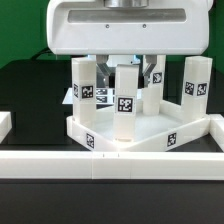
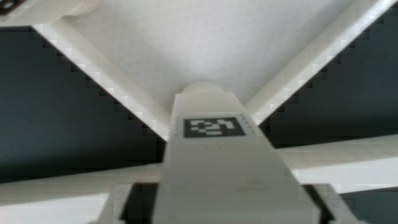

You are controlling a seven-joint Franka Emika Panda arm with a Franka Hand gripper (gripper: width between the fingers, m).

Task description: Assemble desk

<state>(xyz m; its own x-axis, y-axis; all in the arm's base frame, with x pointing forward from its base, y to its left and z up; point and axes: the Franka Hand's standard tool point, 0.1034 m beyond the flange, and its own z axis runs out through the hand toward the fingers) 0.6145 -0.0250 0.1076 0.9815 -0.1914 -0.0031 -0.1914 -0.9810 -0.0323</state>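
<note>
The white tabletop (image 1: 95, 135) lies as a shallow tray, one corner toward the camera in the exterior view. One white leg (image 1: 83, 88) stands upright at its corner on the exterior view's left and another leg (image 1: 193, 85) at its right corner. My gripper (image 1: 128, 72) is shut on a third tagged leg (image 1: 127, 105), held upright at the near corner. In the wrist view this leg (image 2: 217, 150) runs between my fingers (image 2: 139, 205) down into the tabletop's corner (image 2: 205, 60). I cannot tell if it is seated in the socket. A fourth leg is visible at the back corner.
A long white border rail (image 1: 110, 162) runs along the front, and another rail piece (image 1: 5, 123) shows at the exterior view's left edge. Black table surface (image 1: 30, 90) surrounds the tabletop. Tagged white pieces (image 1: 100, 95) show behind the held leg.
</note>
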